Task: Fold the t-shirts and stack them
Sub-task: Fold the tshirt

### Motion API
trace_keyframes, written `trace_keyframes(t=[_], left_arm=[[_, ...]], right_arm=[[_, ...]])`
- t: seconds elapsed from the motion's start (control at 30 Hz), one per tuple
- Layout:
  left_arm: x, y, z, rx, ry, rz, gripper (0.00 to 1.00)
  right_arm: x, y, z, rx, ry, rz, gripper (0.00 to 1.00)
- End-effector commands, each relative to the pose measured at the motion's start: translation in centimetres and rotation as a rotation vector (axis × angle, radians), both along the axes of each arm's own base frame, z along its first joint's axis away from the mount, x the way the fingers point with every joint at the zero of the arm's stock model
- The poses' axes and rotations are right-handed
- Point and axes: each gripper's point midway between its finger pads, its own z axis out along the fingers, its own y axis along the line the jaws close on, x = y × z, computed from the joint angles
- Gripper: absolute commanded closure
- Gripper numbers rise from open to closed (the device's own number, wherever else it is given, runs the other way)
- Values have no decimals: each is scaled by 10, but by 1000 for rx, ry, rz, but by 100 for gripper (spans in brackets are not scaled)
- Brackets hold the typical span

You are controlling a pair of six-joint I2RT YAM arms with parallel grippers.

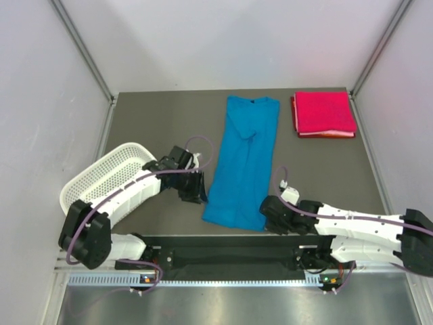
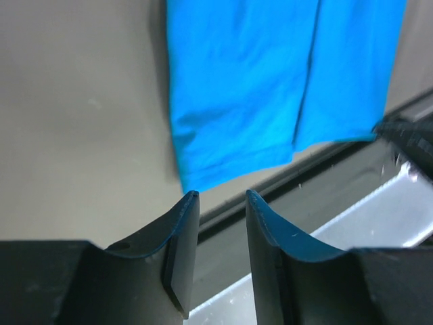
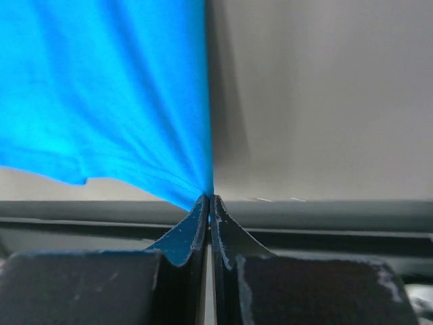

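Nearest the lens in the right wrist view, the right gripper [image 3: 210, 200] has its 2 fingers pressed together on the near right hem corner of the blue t-shirt [image 1: 242, 169], and the cloth fans out from the pinch. In the left wrist view the left gripper [image 2: 222, 196] stands with a clear gap between its fingers and nothing in it. The shirt's near left corner lies just beyond one fingertip.

The blue t-shirt lies mid-table [image 1: 162, 122] as 1 long narrow strip, collar at the far end and hem toward the arms. The pink-red t-shirt [image 1: 325, 114] sits as a neat folded square at the far right corner, well apart. A white mesh basket [image 1: 111, 172] lies tipped on the left.

The lengthwise folds look done, and the step in hand seems to be taking both hem corners. Next, the left gripper needs to reach the left corner and close on it. Then both should lift evenly and carry the hem toward the collar.
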Motion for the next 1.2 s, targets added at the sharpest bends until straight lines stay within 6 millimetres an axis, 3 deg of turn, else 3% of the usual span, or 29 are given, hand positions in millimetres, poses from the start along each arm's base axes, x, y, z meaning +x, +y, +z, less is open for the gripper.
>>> trace_keyframes(t=[0.0,0.2,0.33,0.53,0.9,1.0,1.03,1.07,1.17], left_arm=[[-10,-22,3,-72,-14,21,60],[-43,-43,-22,-30,22,-16,58],[-59,-40,-38,-5,44,-4,58],[-62,-33,-52,34,47,19,58],[-64,-40,-61,-10,50,0,60],[-67,-44,-62,-32,67,-6,68],[-68,-45,-62,-37,68,-7,74],[-69,-46,-62,-45,73,-5,86],[-75,-49,-61,-59,76,-1,100]], right_arm=[[-17,-36,-6,-93,34,24,100],[-20,-43,-1,-52,10,37,100],[-20,-42,1,-33,-3,37,100],[-21,-41,-2,-13,-4,41,100],[-23,-40,-8,10,-2,51,100],[-23,-41,-8,15,-5,43,100],[-23,-41,-9,15,-3,42,100],[-24,-43,-11,12,-2,40,100],[-27,-46,-14,16,4,43,100]])
